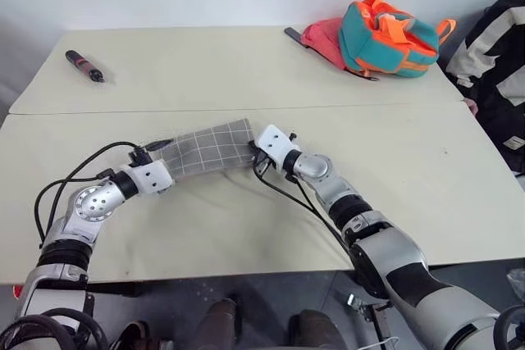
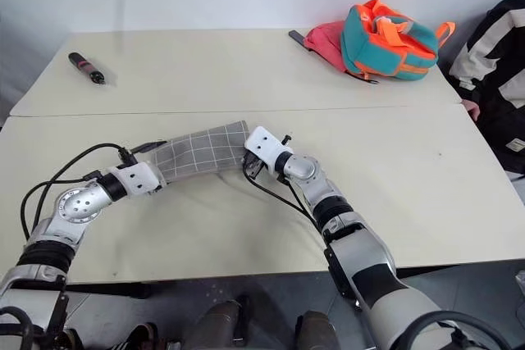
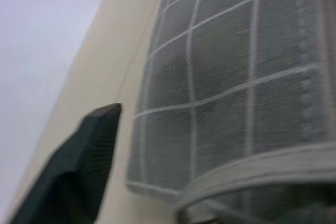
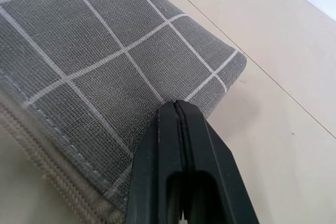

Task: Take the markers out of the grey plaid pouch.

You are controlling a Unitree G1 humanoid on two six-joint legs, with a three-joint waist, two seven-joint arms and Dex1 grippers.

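head views: the grey plaid pouch point(image 1: 209, 149) lies mid-surface point(image 1: 246, 235) between both arms. the right end effector point(image 2: 248, 163) is clamped shut on its right end; the left end effector point(image 1: 154, 156) sits at the other end.

left wrist view: one black finger point(image 3: 79, 177) stands beside the cloth, grip unclear.

right wrist view: fingers pinch soft, floppy fabric; probably light, best held by its ends.

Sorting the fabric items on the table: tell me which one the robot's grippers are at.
The flat grey plaid fabric pouch in the middle of the table; the teal-and-orange backpack and the pink cloth beside it lie far back, untouched.
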